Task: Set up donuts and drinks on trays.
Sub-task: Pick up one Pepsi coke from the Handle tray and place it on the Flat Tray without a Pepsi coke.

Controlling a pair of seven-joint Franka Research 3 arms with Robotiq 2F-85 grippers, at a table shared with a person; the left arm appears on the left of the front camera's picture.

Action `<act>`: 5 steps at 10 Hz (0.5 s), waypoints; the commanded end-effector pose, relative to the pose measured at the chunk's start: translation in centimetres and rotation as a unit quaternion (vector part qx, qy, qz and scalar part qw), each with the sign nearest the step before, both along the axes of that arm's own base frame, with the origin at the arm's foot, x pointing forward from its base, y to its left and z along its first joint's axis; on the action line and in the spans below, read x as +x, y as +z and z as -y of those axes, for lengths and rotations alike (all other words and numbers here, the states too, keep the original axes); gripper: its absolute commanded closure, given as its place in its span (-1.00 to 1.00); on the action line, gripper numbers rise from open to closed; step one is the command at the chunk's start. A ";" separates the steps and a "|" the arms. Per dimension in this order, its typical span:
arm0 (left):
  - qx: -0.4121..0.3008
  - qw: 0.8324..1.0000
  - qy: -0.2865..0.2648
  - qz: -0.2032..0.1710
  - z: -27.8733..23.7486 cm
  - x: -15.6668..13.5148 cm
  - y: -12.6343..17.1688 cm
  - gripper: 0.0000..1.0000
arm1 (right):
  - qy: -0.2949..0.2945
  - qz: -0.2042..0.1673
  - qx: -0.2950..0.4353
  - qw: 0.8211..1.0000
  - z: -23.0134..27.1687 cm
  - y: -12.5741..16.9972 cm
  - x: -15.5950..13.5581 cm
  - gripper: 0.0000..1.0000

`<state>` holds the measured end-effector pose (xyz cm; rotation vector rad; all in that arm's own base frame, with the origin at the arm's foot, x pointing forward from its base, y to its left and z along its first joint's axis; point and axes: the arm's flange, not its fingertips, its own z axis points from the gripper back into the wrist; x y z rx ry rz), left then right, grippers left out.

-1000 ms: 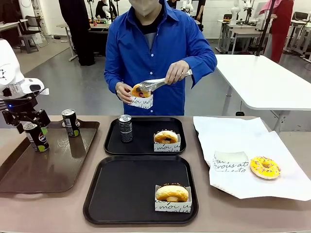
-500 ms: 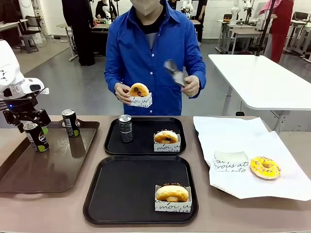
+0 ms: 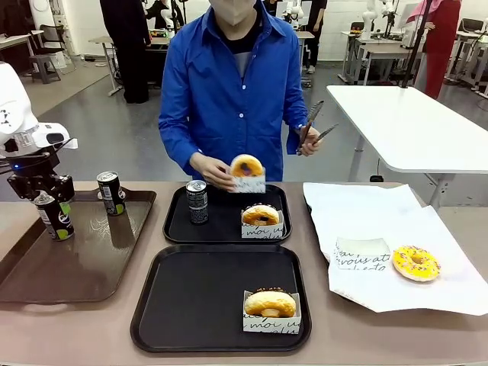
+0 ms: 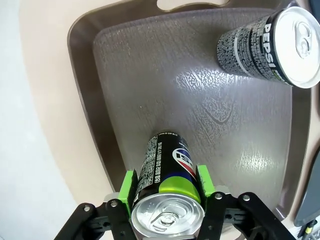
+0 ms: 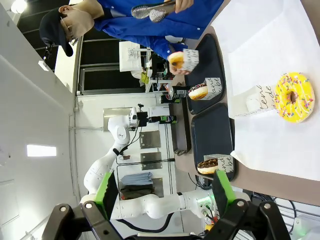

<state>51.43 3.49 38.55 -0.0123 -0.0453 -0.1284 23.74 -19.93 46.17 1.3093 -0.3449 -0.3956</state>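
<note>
While the left gripper (image 3: 52, 212) clamps a Pepsi can (image 3: 55, 217) at the brown tray's (image 3: 76, 259) left edge, a person's hand (image 3: 216, 169) holds a sleeved donut (image 3: 246, 165) over the far black tray's (image 3: 229, 221) far edge.

Green pads pinch the can just under its rim; cannot tell if its base is off the tray. 1 spare can (image 3: 110, 193) stands at the brown tray's far edge. Far black tray carries a slim can (image 3: 197, 201) and a donut (image 3: 261, 216); near black tray (image 3: 198, 297) carries a second donut (image 3: 269, 305) in its near right corner, no drink. Tongs (image 3: 316, 130) in the person's other hand. Right gripper (image 5: 167, 192) spread wide, empty. Risks: the high grip may let the can swing or slip in transit; a path over the far tray would meet the person's hand. Table (image 3: 76, 335) tan, smooth; white paper (image 3: 381, 221) at its right edge bears an empty sleeve (image 3: 362, 253) and a yellow donut (image 3: 415, 263). Room: grey floor, white tables (image 3: 412, 122) behind.
</note>
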 end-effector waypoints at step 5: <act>0.000 0.999 -0.002 -0.052 0.2 -0.5 2.6 1.00 | 0.002 0.006 0.006 1.000 0.0 0.0 0.0 -1.00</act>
